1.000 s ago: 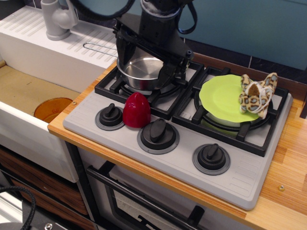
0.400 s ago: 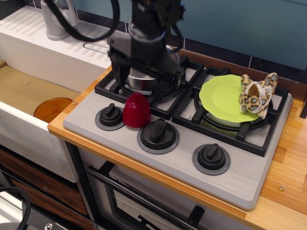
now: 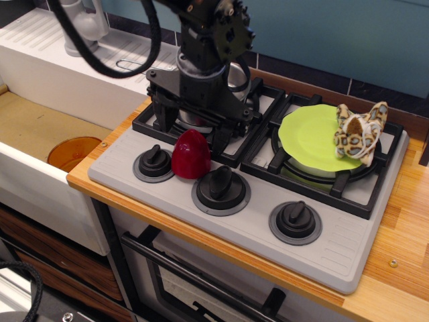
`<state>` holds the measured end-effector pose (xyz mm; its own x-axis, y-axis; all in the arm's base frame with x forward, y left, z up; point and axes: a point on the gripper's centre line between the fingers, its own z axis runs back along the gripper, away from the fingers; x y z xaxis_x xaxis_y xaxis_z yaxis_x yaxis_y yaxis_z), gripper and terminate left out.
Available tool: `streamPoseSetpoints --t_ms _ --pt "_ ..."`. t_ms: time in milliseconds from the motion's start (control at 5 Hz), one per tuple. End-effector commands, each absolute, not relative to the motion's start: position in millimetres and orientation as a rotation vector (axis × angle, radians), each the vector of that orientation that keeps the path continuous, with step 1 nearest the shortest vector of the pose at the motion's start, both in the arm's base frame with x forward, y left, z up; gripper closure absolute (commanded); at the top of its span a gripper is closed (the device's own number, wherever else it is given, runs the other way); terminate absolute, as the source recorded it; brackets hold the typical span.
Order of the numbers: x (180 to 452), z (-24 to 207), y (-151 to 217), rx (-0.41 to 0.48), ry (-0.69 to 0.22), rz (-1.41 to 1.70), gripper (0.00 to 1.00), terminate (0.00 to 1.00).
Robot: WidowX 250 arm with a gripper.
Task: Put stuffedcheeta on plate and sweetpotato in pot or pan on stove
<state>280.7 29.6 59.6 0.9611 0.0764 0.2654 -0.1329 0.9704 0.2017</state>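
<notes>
Since a second ago the gripper [image 3: 191, 131] has dropped forward from above the steel pan [image 3: 236, 79] to the front edge of the left burner grate, its jaws spread and empty. The sweetpotato [image 3: 191, 153] stands just below and in front of it, between two stove [image 3: 335, 248] knobs, unmoved. To its right the stuffedcheeta [image 3: 360, 131] already lies on the lime-green plate [image 3: 308, 137], unchanged. The sweetpotato pick seems in hand: lower around it, then close.
</notes>
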Motion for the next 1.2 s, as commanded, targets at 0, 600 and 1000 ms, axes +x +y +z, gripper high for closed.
streamPoseSetpoints --t_ms 0,600,1000 --pt "288 48 30 0.212 -0.305 0.131 0.0 0.0" --pt "290 32 26 0.205 -0.307 0.152 1.0 0.0" --pt "289 30 27 0.229 -0.265 0.159 1.0 0.0"
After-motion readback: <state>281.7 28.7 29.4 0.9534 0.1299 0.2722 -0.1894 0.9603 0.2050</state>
